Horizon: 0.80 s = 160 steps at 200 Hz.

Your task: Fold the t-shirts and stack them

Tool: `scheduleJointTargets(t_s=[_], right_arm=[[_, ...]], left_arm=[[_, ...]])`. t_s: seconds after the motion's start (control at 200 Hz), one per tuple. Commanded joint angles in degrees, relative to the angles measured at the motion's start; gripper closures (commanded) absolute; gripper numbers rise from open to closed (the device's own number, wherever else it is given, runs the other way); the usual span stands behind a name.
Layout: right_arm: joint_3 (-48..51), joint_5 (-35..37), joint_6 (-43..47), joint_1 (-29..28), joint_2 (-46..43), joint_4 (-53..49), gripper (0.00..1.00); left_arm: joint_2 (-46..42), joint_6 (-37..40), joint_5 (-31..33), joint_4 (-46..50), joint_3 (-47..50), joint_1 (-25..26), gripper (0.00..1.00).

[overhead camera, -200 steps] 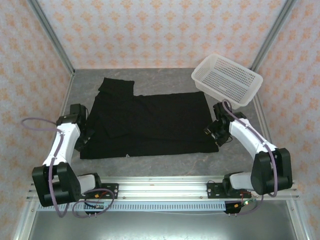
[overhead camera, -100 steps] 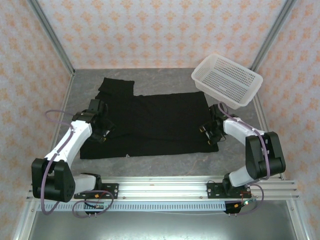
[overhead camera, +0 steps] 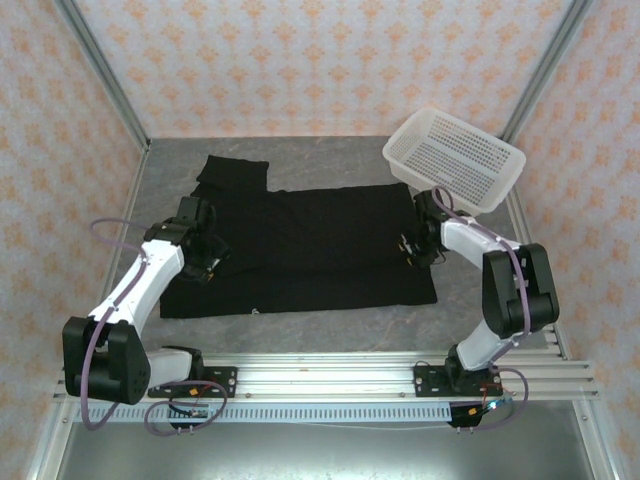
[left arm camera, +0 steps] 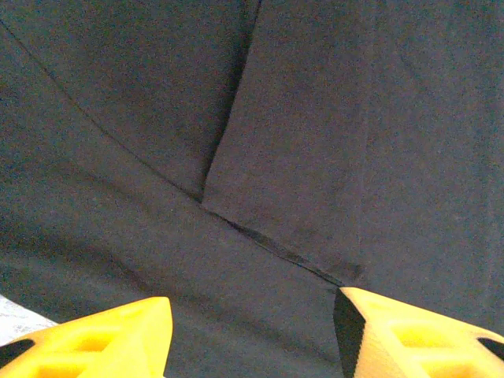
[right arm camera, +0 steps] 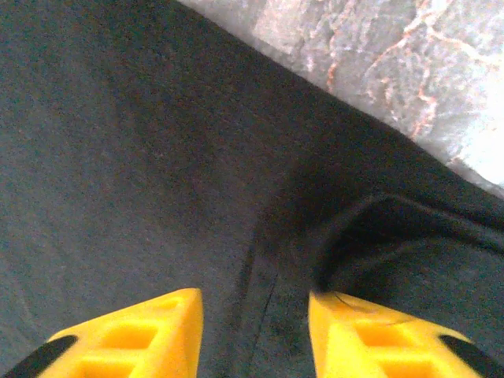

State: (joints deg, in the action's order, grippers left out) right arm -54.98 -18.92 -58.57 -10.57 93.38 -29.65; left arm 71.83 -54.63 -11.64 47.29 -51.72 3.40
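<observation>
Item: black t-shirt (overhead camera: 300, 245), spread flat on the table (overhead camera: 330, 165), centre of the top view
Left gripper (left arm camera: 252, 298): fingers spread, over a fold at the shirt's left side
Right gripper (right arm camera: 250, 293): fingers narrowed about a pucker at the right edge; firm pinch uncertain
Advice: pinch both layers fully, lift both sides evenly

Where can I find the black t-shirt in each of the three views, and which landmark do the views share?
Top external: the black t-shirt lies spread on the middle of the grey table.
Left wrist: t-shirt across the picture, a hem running diagonally through the centre.
Right wrist: t-shirt at left and bottom, wrinkled lower right.
Shared landmark: the grey table, lower-left corner in left wrist, upper right in right wrist.
</observation>
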Motion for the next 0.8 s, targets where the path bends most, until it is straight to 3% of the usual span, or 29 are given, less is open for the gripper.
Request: scheduleJointTargets(t_s=[0.0,0.04,0.35,0.54,0.796], right_arm=[[-3.30,2.62,-0.20,0.62,2.39,-4.18,0.95],[-4.54,3.26,-0.06,0.62,3.04,-5.79,1.00],[-7.40,5.74,-1.02,2.41,5.58,-8.71,1.00],[-7.12,7.13,1.21,2.48,1.40,-7.67,1.00],[-3.40,1.32,5.82,0.43,-4.66,-5.65,0.80]], left_arm=[[-0.61,-0.51,0.99,1.01,-1.62,0.48,0.43],[-0.53,-0.43,1.09,1.09,-1.84,0.47,0.43],[0.49,-0.43,1.18,1.54,-2.64,0.54,0.43],[2.70,-3.66,-2.21,-2.70,-0.34,0.47,0.43],[12.73,-2.57,-0.11,-6.76,-1.46,-1.53,0.45]])
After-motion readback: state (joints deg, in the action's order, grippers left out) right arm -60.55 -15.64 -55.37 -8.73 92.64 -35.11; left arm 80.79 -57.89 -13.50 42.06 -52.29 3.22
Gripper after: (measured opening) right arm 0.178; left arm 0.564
